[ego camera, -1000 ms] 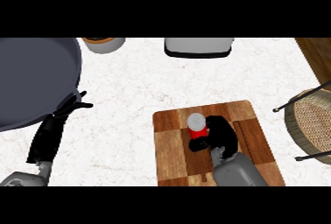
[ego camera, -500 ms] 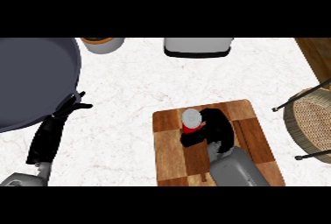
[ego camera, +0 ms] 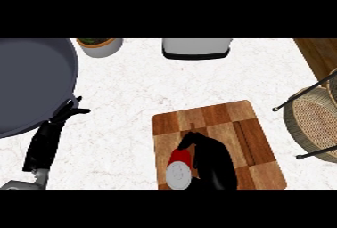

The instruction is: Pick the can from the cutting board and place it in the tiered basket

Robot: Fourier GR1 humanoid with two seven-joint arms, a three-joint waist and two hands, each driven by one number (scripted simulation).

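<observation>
Your right hand [ego camera: 214,162] curls round the red can [ego camera: 178,169], held over the cutting board [ego camera: 217,120] near its front edge. Your left hand [ego camera: 66,113] rests open on the bench [ego camera: 132,89]. The tiered basket [ego camera: 316,120] sits far right

White marbled counter [ego camera: 132,93], potted plant [ego camera: 99,45], grey appliance [ego camera: 196,48], wooden panel [ego camera: 321,53] at right

Right hand [ego camera: 214,162] gripping can [ego camera: 178,169], now lifted closer to view, above cutting board [ego camera: 217,129].
</observation>
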